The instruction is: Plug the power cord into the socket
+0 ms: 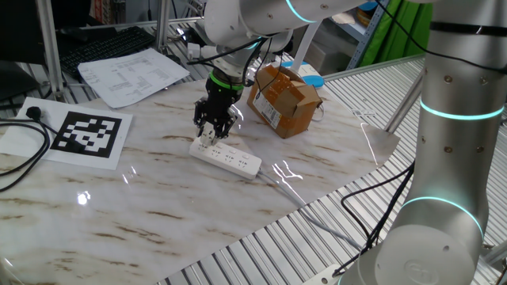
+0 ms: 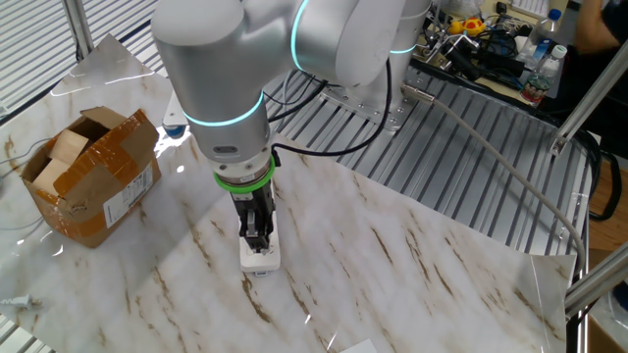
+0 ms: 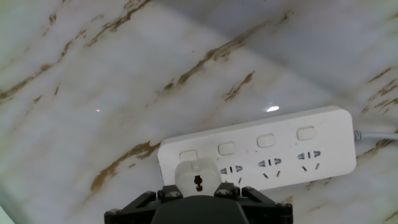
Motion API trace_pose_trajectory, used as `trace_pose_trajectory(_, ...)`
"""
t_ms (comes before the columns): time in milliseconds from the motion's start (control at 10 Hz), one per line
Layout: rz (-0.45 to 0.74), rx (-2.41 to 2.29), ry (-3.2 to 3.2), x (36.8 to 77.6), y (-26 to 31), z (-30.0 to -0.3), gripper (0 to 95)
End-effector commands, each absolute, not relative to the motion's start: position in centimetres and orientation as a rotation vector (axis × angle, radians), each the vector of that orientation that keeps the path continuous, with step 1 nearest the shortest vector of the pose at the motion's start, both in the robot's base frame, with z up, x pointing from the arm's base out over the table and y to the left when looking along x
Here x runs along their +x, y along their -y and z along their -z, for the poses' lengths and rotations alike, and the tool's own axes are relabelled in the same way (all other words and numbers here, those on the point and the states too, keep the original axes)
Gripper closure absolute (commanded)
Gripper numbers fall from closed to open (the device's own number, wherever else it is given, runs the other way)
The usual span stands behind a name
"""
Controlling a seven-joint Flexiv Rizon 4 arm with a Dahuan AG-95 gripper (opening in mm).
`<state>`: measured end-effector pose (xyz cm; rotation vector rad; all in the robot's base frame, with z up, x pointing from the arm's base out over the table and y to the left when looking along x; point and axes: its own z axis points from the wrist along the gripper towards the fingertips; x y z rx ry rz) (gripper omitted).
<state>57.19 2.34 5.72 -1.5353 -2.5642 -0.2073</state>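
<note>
Jaws clamped on the white plug (image 3: 197,179): hand view shows it pinched between the two black fingers at bottom centre, roundish face with a small dark mark toward the camera. Gripper (image 1: 214,131) points steeply down over the far-left end of the power strip (image 1: 230,157); in the other fixed view the gripper (image 2: 257,240) stands right on the strip's end (image 2: 261,260), rest of the strip hidden behind the arm.

Containers: brown cardboard box (image 1: 283,99) sits right of the gripper in one fixed view, flaps partly taped; in the other fixed view the box (image 2: 90,176) is at left, top open, with a pale cardboard piece inside; other contents cannot be made out.

Plug vs strip: in hand view the plug sits just at the lower edge of the power strip (image 3: 261,149), over its left end outlet. Cannot tell if the pins are seated or only touching.

Strip long axis: roughly left-right in hand view, slightly tilted up to the right, three free outlets and a row of switches visible, thin pale cable (image 3: 376,133) leaving the right end. In one fixed view it runs diagonally from centre toward lower right.

Printed marker sheet (image 1: 85,134) at left, well apart.
</note>
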Motion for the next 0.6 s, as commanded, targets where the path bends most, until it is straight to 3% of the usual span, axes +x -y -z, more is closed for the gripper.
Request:
trace_pose_trajectory(100,0.209,-1.533,2.564,57.19,-2.34,-5.62,95.0)
trace_pose_trajectory(600,0.23,-1.535,2.549,57.12,-2.5,-5.74,95.0)
